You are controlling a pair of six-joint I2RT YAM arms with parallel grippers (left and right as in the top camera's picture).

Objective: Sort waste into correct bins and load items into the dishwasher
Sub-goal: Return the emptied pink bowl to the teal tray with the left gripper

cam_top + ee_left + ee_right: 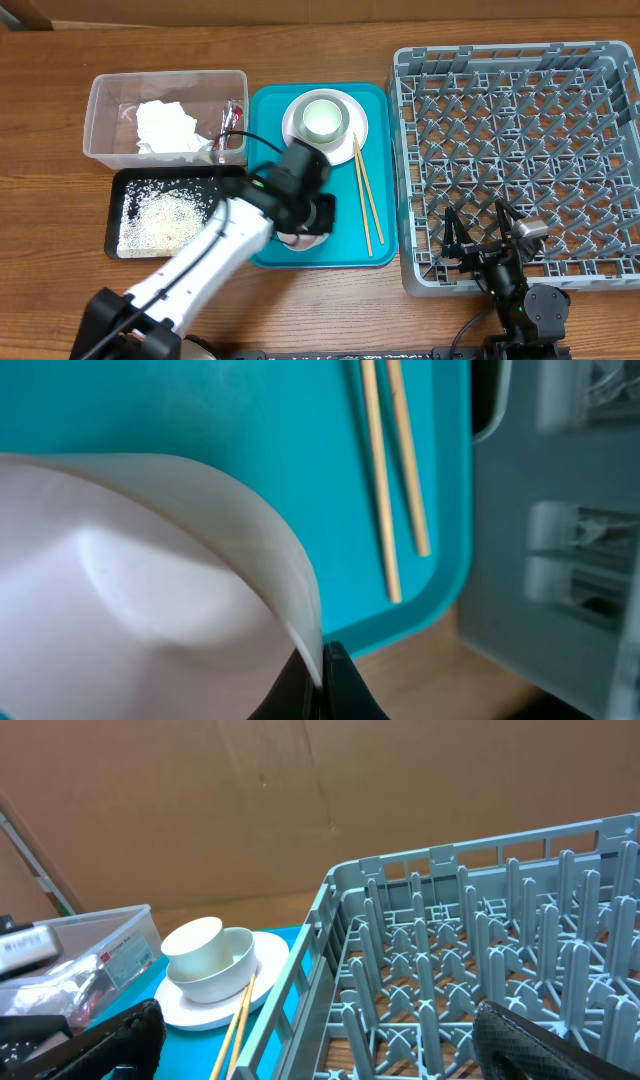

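Overhead: chopsticks (362,195) lie far-to-near; left tool (322,676) pinches bowl (150,590) rim.

Wooden tabletop (320,20), grain running left to right. Rear left: clear plastic tub (105,100). Directly in front of it, edges nearly meeting: shallow black tray (113,215). Centre: teal serving tray (385,150), just beside both containers. Right: grey dish rack (400,170), large and square, close beside the teal serving tray.
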